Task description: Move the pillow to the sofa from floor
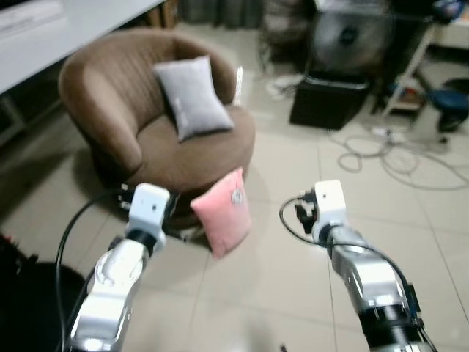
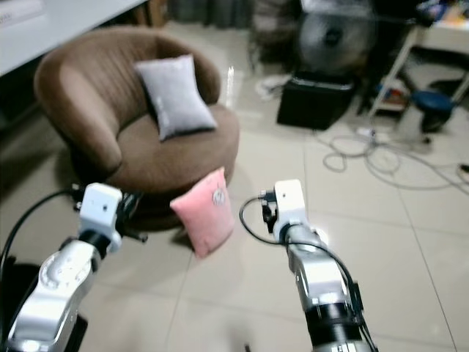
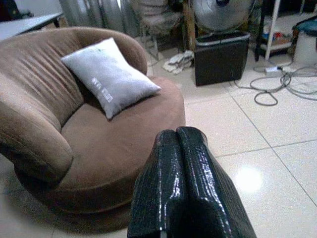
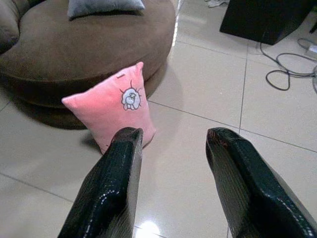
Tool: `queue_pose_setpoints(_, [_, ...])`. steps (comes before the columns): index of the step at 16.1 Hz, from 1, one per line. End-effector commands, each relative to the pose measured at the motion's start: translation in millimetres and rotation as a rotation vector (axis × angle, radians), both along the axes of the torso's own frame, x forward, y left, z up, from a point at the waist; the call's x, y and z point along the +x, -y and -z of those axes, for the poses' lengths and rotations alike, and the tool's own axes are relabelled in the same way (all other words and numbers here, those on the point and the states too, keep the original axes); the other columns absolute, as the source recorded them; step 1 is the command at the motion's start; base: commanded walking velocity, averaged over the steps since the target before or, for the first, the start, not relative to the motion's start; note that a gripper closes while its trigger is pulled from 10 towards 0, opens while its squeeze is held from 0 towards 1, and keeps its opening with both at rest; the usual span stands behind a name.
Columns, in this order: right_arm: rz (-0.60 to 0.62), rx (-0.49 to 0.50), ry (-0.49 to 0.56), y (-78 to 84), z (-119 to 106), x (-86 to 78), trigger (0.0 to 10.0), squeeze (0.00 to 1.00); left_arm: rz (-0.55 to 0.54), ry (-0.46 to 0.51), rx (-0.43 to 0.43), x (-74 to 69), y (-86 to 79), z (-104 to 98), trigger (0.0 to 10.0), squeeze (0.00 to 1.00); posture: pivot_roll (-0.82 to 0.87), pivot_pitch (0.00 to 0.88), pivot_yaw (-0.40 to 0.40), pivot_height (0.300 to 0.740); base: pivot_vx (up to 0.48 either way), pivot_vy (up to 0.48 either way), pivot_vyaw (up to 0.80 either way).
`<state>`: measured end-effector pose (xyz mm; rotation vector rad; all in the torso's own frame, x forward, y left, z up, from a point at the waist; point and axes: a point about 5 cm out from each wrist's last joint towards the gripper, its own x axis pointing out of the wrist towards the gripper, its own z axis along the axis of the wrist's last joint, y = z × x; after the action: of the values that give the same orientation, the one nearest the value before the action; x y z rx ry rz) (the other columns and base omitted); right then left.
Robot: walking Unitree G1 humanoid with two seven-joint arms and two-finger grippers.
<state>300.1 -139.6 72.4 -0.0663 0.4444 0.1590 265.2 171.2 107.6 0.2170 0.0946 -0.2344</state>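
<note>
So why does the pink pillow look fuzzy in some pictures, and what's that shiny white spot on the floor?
In both eye views the pink pillow looks soft and blurred; in the right wrist view it is sharper, and its little cartoon patch shows. The bright spot is light glaring off the glossy floor tiles in the left wrist view.

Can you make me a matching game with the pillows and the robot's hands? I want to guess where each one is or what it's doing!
Things:
1. pink pillow
2. grey pillow
3. left gripper
4. right gripper

Places or states:
A. fingers open
B. on the brown sofa's seat
C. fingers shut together
D. standing on the floor, leaning on the sofa's base

Pairs: 1-D, 2-B, 3-C, 4-A
</note>
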Motion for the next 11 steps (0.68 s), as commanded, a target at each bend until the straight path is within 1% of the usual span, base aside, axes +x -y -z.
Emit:
queue_pose_setpoints(1, [-0.02,0.019,0.021,-8.0,-5.3,3.1,10.0,0.0,-0.02,0.0,0.022,-0.3,-6.2,0.0,10.0,0.0,0.12,0.0,-0.021,0.74,0.0,0.409,-0.46])
queue_pose_setpoints(11, [-0.023,0.013,0.026,-7.9,-4.5,4.6,10.0,0.0,-0.011,0.006,0.023,2.6,-4.7,0.0,10.0,0.0,0.12,0.0,-0.02,0.74,0.0,0.412,-0.46])
